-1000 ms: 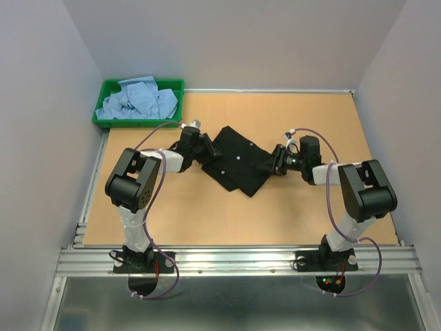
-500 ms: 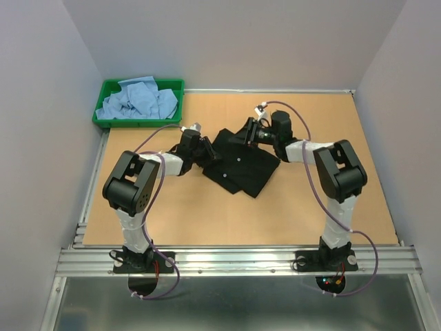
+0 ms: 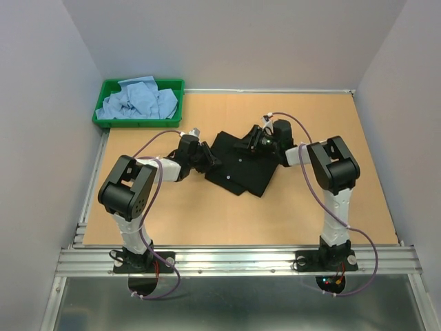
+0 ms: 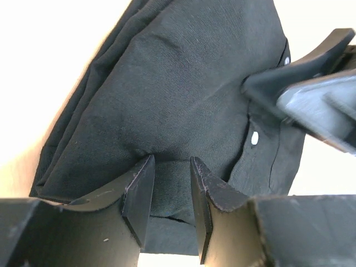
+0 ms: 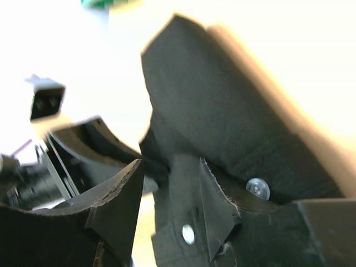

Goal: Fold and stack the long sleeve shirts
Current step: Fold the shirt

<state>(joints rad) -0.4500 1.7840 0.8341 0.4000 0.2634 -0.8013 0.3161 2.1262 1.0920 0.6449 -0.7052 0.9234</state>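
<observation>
A: Far left, from above?
B: Green tray (image 3: 100, 118) at the back corner of the surface (image 3: 207, 214), heaped with crumpled light blue shirts (image 3: 138, 101). Clear only overhead; just a green blur at the top edge of the right wrist view.

A: Then the left claw (image 3: 211, 163)?
B: Low at the left edge of the black shirt (image 3: 248, 171). Merely close to it from above. Up close, parted over a puckered fold of the cloth, not grasping it.

A: And the shirt itself?
B: Lies mid-surface as a rough folded slab, layered along its left edge. Shows two pale buttons (image 3: 238, 158) overhead, two in each wrist view.

A: Right claw (image 3: 251, 141)?
B: At the shirt's back right edge, facing the left one. Fingers (image 5: 119, 192) apart with cloth in the gap, but blurred. Cannot tell whether gripping or let go.
</observation>
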